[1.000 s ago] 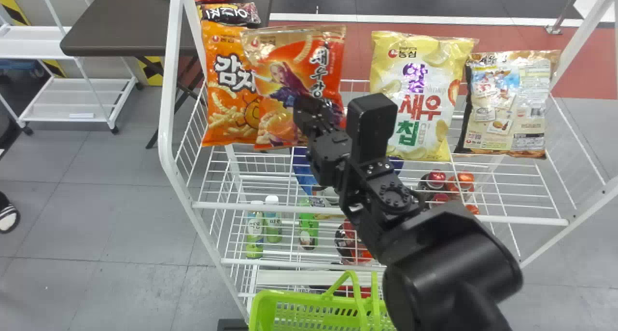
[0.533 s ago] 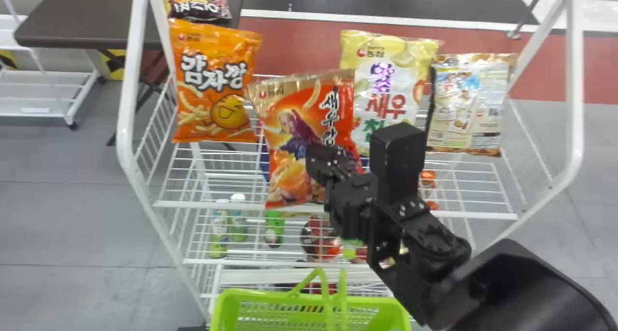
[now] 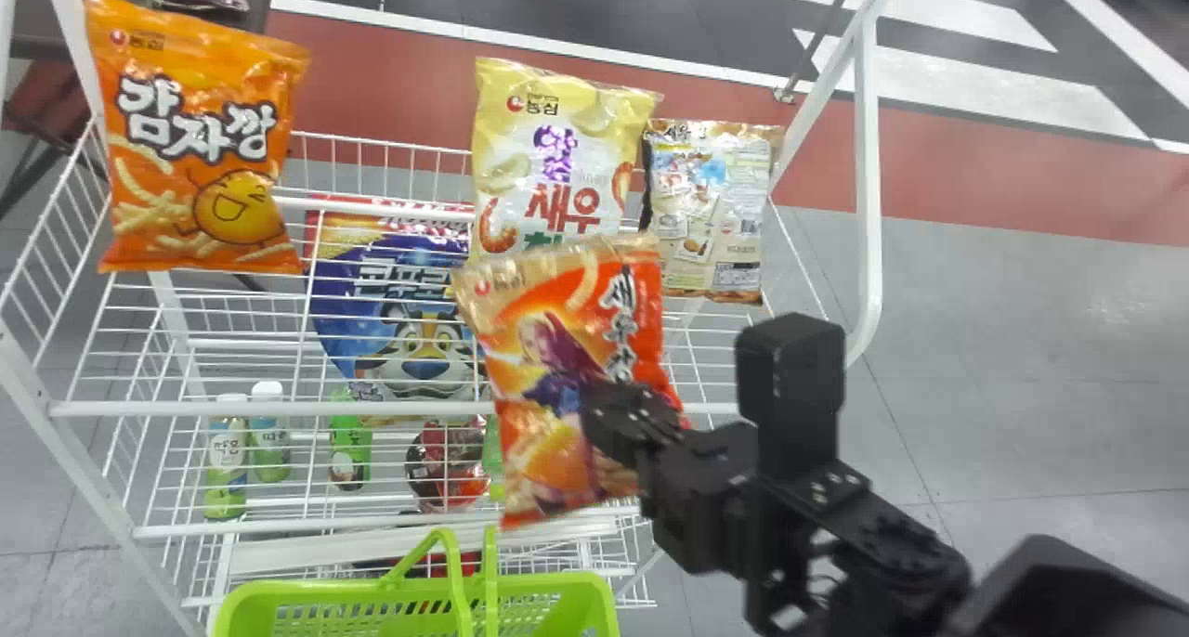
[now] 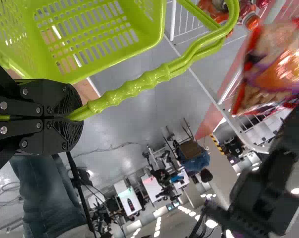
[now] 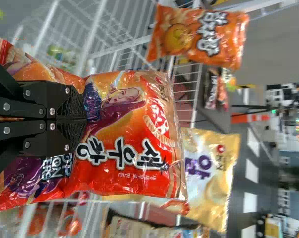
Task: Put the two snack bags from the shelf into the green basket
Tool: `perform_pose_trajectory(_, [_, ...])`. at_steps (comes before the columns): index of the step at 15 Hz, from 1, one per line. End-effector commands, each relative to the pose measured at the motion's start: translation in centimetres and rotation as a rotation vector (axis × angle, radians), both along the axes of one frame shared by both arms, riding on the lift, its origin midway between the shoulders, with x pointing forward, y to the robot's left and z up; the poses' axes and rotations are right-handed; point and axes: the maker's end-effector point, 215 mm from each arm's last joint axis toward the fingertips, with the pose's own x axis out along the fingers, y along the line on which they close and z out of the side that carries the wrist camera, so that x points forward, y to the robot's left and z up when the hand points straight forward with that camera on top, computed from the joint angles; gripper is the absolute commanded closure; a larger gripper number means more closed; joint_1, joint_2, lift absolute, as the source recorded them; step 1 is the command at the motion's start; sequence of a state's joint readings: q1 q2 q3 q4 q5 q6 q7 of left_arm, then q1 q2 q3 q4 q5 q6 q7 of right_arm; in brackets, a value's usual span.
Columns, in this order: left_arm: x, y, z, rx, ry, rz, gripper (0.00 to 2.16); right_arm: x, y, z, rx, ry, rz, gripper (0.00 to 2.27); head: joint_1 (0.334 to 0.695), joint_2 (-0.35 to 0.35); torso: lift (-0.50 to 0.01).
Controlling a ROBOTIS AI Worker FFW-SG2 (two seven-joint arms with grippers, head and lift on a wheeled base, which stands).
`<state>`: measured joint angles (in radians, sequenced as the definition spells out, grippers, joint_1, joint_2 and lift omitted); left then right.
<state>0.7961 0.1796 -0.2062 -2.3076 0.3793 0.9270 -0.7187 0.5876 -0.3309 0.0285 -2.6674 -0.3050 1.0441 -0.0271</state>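
My right gripper [image 3: 608, 414] is shut on the front of the red-orange snack bag [image 3: 557, 358], which hangs in front of the shelf, above and right of the green basket [image 3: 325, 592]. In the right wrist view, that gripper [image 5: 85, 111] pinches the red-orange bag [image 5: 124, 163] at its middle. In the left wrist view, my left gripper [image 4: 73, 117] is shut on the handle of the green basket [image 4: 154, 47]. The orange snack bag [image 3: 200, 145], the yellow bag [image 3: 553, 154] and a beige bag [image 3: 711, 214] stand on the top shelf.
The white wire shelf [image 3: 307, 407] has a blue bag [image 3: 399, 312], green bottles [image 3: 228, 461] and other goods on its lower levels. A white post [image 3: 868, 154] rises at its right side.
My right gripper has drawn the red-orange bag off the shelf, away from the orange bag, and lowered it toward the basket's height. The head view has shifted to the right.
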Motion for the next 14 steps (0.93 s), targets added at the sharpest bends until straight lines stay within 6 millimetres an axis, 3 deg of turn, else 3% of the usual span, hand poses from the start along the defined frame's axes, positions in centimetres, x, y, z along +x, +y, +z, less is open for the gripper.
perform_pose_trajectory(1, [0.1, -0.1, 0.0, -0.002, 0.001, 0.005, 1.69, -3.6, -2.4, -1.7, -0.041, 0.112, -0.004, 2.25, 0.695, -0.35, -0.011])
perform_pose_trajectory(5, [0.2, 0.0, -0.2, 0.008, 0.001, 0.013, 1.69, -9.0, -5.5, -4.0, -0.003, 0.301, -0.025, 2.25, 0.695, -0.35, -0.011])
perform_pose_trajectory(7, [0.2, -0.1, -0.1, 0.011, -0.002, 0.014, 1.69, -12.9, -7.7, -6.2, -0.017, 0.463, -0.045, 2.25, 0.695, -0.35, -0.011])
perform_pose_trajectory(8, [0.1, -0.2, 0.0, 0.012, -0.004, 0.011, 1.69, -14.7, -7.8, -7.0, -0.01, 0.533, -0.039, 2.25, 0.695, -0.35, -0.011])
perform_pose_trajectory(10, [0.0, -0.2, 0.2, 0.012, -0.005, 0.01, 1.69, -15.3, -6.6, -7.1, 0.031, 0.553, -0.004, 2.25, 0.695, -0.35, -0.011])
perform_pose_trajectory(14, [-0.4, -0.9, 0.4, 0.017, -0.014, -0.002, 1.69, -17.5, -2.7, -9.6, 0.074, 0.634, 0.066, 2.25, 0.695, -0.35, -0.011])
